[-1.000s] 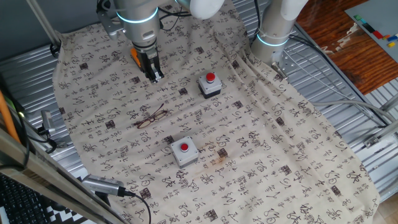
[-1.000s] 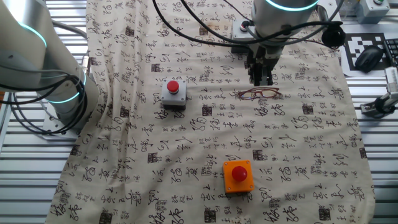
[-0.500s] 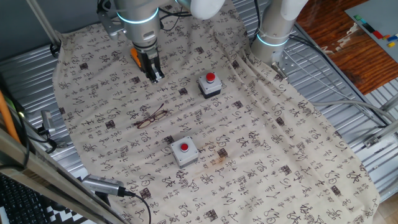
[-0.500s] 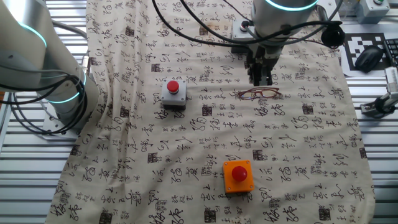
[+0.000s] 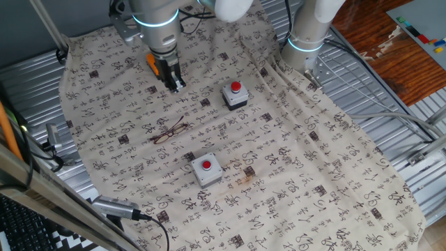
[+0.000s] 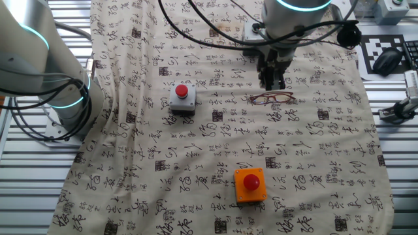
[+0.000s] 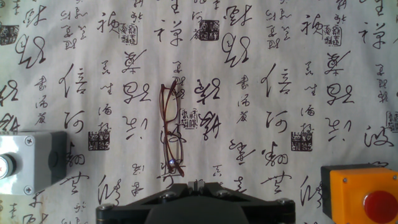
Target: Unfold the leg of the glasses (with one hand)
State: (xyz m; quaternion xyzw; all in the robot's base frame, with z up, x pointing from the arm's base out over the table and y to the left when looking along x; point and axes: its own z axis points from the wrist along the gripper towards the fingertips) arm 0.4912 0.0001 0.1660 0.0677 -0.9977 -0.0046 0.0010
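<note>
the arm descends from the top of both fixed views, wrist vertical, tool pointing straight down above the cloth-covered worktop. its fingers sit close together with nothing between them. the glasses lie flat on the cloth, folded, apart from the tool: below it near the frame's left centre in one fixed view, just below the tool in the other. in the hand view the glasses run vertically at centre.

Bright, even light with soft shadows and sharp focus throughout, perhaps slightly blurred at the frame edges.
</note>
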